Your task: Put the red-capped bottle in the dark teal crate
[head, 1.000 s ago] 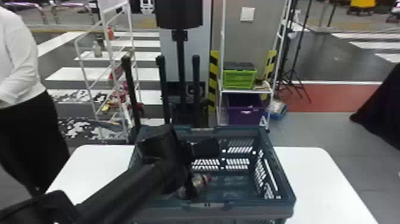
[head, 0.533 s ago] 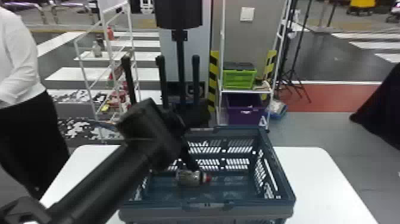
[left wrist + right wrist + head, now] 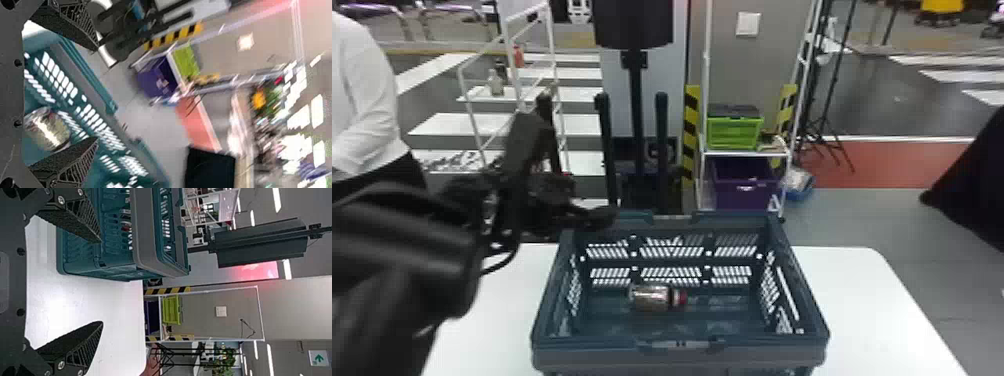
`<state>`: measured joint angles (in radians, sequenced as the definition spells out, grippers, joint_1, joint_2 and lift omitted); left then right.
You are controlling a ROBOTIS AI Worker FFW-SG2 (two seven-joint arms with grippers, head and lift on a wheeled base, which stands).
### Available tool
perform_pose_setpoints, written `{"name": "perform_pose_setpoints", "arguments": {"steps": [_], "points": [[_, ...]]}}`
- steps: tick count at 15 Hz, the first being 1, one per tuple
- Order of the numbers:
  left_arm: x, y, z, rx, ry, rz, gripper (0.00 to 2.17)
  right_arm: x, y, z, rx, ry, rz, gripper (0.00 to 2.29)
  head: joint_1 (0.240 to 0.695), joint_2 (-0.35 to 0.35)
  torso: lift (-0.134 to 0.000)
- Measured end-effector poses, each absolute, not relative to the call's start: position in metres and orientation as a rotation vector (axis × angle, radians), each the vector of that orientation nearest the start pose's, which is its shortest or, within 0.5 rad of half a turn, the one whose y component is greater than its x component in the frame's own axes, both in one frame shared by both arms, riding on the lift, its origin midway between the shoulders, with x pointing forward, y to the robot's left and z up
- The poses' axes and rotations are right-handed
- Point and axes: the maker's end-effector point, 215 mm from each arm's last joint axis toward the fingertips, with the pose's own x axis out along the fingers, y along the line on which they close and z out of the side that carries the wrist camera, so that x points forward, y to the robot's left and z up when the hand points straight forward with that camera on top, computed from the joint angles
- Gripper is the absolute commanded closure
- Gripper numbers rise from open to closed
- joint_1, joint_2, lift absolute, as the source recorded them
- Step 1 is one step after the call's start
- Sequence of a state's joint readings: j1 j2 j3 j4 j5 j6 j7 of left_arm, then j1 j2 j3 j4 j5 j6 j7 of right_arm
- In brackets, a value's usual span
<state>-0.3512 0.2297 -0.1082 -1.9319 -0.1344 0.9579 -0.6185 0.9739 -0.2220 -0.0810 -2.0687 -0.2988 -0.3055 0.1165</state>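
Observation:
My left gripper is over the dark teal crate's back left corner, clear of the bottle. On the crate's floor, a little left of the middle, the red-capped bottle lies on its side with its cap to the right. The left wrist view has my left gripper open, the bottle lying beyond its fingers within the crate. In the right wrist view my right gripper stands open beside the crate, with nothing between its fingers.
The crate stands on a white table, whose bare top shows on both sides. Behind are a rack with a green crate and a purple bin, and dark upright posts. A person stands at the far left.
The left arm has pulled up and to the left, out of the crate. Its gripper is now apart from the bottle, which lies in the crate.

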Motion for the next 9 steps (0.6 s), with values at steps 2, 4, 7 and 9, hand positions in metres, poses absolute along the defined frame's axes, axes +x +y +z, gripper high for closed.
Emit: {"name": "perform_pose_setpoints", "arguments": {"steps": [2, 4, 7, 9], "points": [[0.589, 0.222, -0.220, 0.179, 0.267, -0.364, 0.08, 0.287, -0.268, -0.396, 0.081, 0.161, 0.131, 0.15, 0.499, 0.000, 0.000], [0.544, 0.268, -0.229, 0.101, 0.250, -0.213, 0.08, 0.288, -0.268, -0.394, 0.079, 0.160, 0.141, 0.15, 0.499, 0.000, 0.000], [0.480, 0.305, -0.246, 0.086, 0.136, -0.054, 0.08, 0.290, -0.264, -0.389, 0.075, 0.152, 0.160, 0.15, 0.499, 0.000, 0.000], [0.436, 0.315, -0.250, 0.085, 0.029, -0.016, 0.08, 0.290, -0.262, -0.387, 0.070, 0.149, 0.173, 0.15, 0.499, 0.000, 0.000]]}}
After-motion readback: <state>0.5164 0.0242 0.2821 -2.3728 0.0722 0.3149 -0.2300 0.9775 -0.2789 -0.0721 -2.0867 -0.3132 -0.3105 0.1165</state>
